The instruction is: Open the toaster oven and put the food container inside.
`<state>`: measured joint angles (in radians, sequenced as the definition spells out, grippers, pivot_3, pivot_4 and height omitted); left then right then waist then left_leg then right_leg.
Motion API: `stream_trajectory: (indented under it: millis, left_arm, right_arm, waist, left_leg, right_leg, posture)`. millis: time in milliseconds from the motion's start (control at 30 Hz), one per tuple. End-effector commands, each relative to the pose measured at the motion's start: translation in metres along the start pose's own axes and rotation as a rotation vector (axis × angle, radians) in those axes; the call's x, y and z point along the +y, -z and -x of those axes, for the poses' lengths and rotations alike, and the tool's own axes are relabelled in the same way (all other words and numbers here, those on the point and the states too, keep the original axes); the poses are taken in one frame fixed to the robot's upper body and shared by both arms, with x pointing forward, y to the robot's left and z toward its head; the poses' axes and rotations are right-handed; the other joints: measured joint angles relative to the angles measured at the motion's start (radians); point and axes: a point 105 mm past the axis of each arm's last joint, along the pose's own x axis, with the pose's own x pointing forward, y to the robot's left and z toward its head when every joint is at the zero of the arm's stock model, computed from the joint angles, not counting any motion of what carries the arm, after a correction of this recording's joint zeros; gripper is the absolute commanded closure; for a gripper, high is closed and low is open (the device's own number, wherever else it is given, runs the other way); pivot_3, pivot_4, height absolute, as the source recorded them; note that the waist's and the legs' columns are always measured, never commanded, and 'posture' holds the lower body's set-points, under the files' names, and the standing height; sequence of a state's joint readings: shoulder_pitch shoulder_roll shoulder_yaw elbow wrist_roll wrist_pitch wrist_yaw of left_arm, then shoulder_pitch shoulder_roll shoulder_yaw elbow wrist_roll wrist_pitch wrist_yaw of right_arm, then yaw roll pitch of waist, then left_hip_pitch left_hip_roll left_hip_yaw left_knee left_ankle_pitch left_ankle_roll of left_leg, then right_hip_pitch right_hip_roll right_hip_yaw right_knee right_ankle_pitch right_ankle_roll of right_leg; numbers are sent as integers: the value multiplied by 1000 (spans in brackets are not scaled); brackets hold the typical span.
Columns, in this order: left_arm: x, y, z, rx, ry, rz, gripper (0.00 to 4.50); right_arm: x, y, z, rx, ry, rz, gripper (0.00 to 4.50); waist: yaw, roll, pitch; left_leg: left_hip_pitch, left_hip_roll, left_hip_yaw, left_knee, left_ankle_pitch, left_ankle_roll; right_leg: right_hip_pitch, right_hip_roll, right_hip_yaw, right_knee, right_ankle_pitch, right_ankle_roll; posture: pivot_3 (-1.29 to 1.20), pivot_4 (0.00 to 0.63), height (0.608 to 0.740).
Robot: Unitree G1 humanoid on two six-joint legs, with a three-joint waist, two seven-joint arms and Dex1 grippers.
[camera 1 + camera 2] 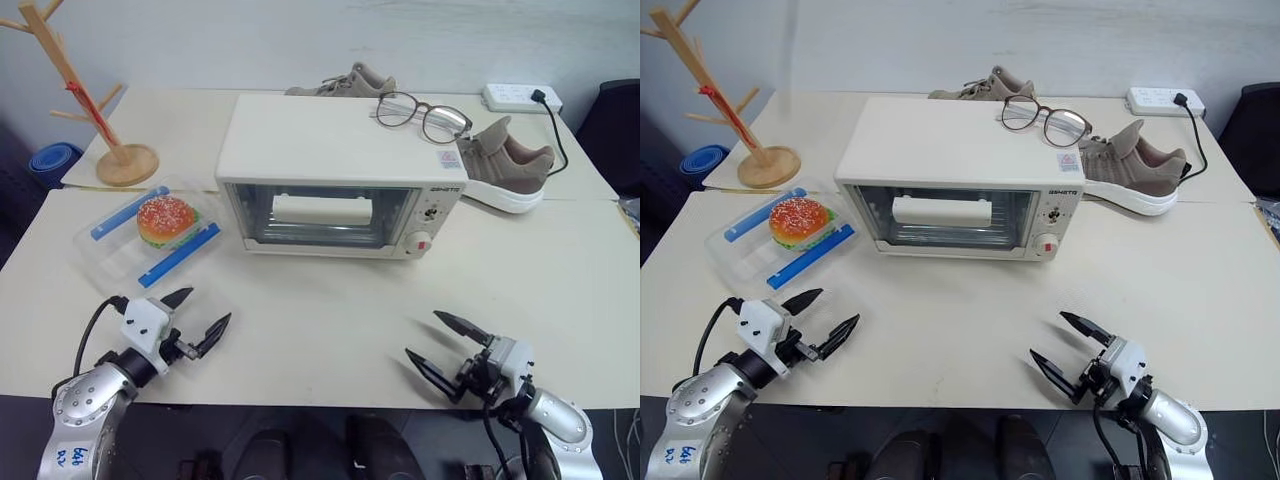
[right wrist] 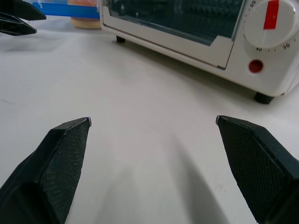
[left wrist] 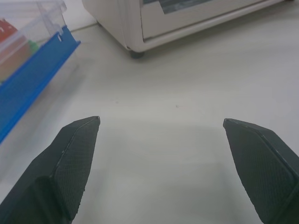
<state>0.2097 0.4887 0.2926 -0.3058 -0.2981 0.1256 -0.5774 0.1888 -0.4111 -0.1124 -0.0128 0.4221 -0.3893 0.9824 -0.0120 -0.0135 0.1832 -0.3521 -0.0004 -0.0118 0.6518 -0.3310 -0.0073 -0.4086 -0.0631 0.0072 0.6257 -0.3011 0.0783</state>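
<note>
Clear plastic food container (image 1: 150,232); matt cream toaster oven (image 1: 330,140), glass door; wooden rack (image 1: 90,100).

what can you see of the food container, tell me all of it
The food container is a clear, shallow rectangular plastic box with a blue clip strip along each of two opposite sides. A toy hamburger with a sesame bun shows through it. Its lid looks on. It lies flat on the table, angled, left of the toaster oven and apart from it. Neither tool touches it.

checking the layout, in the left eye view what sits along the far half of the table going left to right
wooden mug tree → food container → toaster oven → glasses → shoe → power strip
</note>
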Motion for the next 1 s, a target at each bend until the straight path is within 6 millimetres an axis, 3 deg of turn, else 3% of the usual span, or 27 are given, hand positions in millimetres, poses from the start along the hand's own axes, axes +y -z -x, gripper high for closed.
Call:
stream_trajectory:
  millis: [33, 167, 267, 400, 533, 800, 1000]
  left_arm:
    - [-3, -23, 6, -75, 32, 20, 0]
    - [-13, -45, 26, -121, 160, 154, 0]
    - [-7, -58, 42, -142, 212, 202, 0]
    - [0, -76, 49, -149, 234, 201, 0]
    - [-1, -91, 50, -186, 253, 205, 0]
    - [-11, -83, 46, -178, 252, 262, 0]
    - [-7, -76, 44, -158, 246, 278, 0]
  right_arm:
    - [3, -20, -10, -71, -66, -12, 19]
    - [1, -55, -31, -175, -143, -71, 19]
    - [-4, -76, -55, -214, -225, -61, 19]
    - [-12, -91, -79, -226, -241, -65, 19]
    - [-8, -110, -99, -257, -281, -59, 19]
    - [12, -131, -127, -290, -360, -60, 19]
    - [25, -135, -125, -277, -462, -37, 19]
  waist:
    - [-1, 0, 0]
    - [-16, 0, 0]
    - [-19, 0, 0]
    - [-9, 1, 0]
    - [-4, 1, 0]
    - [-18, 1, 0]
    - [-15, 1, 0]
  left_leg:
    - [0, 0, 0, 0, 0, 0]
    - [-2, 2, 0, -1, 0, -1]
    - [-1, 2, -1, 0, 0, -2]
    - [-1, 1, -4, -1, 1, -2]
    - [-3, 1, -4, -1, 0, -2]
    - [-2, 1, -4, -1, 1, -3]
    - [-2, 1, -4, -1, 1, -3]
  right_leg:
    - [0, 0, 0, 0, 0, 0]
    - [-2, 0, 0, 0, 0, 0]
    - [-1, 0, 0, 1, -1, -1]
    - [-1, 0, -3, 1, -2, -3]
    - [-2, 0, -3, -1, -2, -3]
    - [-2, 1, -3, 0, -2, -3]
    - [-3, 1, -3, 1, -2, -3]
  posture:
    - [0, 150, 740]
    - [0, 150, 740]
    - [0, 150, 740]
    - [0, 150, 740]
    - [0, 150, 740]
    - [0, 150, 740]
    - [0, 150, 740]
